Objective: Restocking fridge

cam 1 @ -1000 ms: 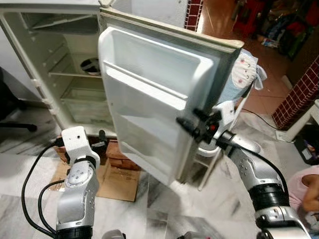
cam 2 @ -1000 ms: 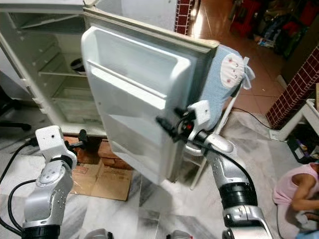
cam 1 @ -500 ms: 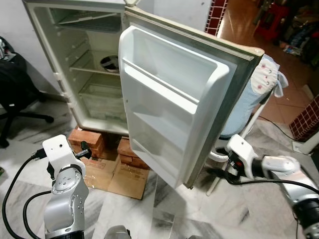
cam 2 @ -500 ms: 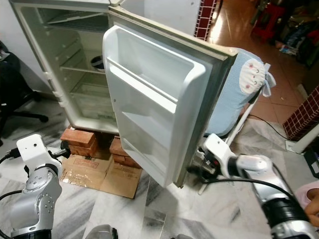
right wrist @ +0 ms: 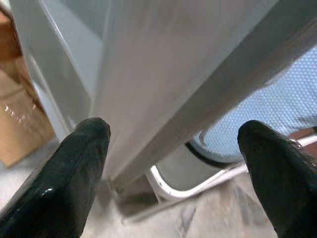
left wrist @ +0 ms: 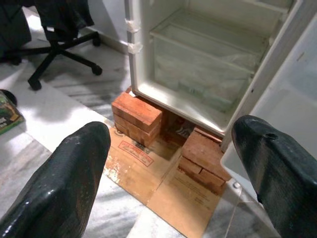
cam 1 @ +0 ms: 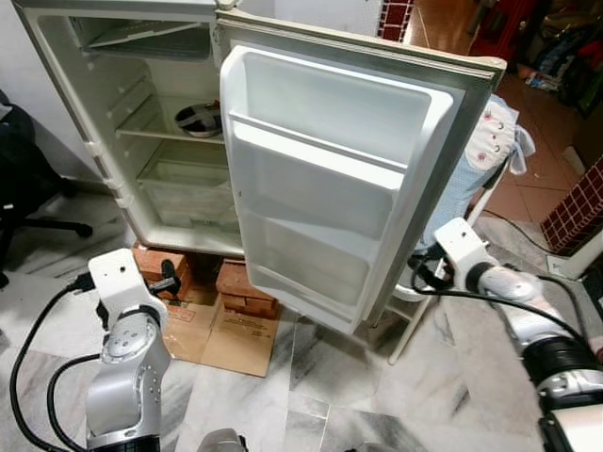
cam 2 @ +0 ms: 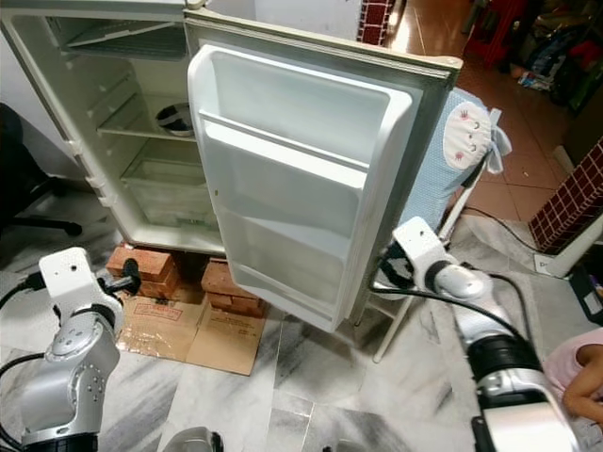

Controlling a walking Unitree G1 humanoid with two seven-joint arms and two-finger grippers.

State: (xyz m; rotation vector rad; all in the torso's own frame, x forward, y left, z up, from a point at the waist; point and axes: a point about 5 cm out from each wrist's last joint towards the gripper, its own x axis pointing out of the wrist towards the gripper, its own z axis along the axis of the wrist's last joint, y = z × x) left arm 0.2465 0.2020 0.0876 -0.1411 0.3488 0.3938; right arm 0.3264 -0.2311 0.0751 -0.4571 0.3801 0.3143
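Red bricks sit on flattened cardboard on a marble floor. There's a black office chair off to the left and a chair draped in pale blue cloth on the right (a person in pink sits at the far right edge).

Marble floor carries flattened cardboard and red bricks propping the open fridge. At 11 o'clock, a fridge shelf holds a bowl.

both arms raised; left gripper and right gripper spread wide.
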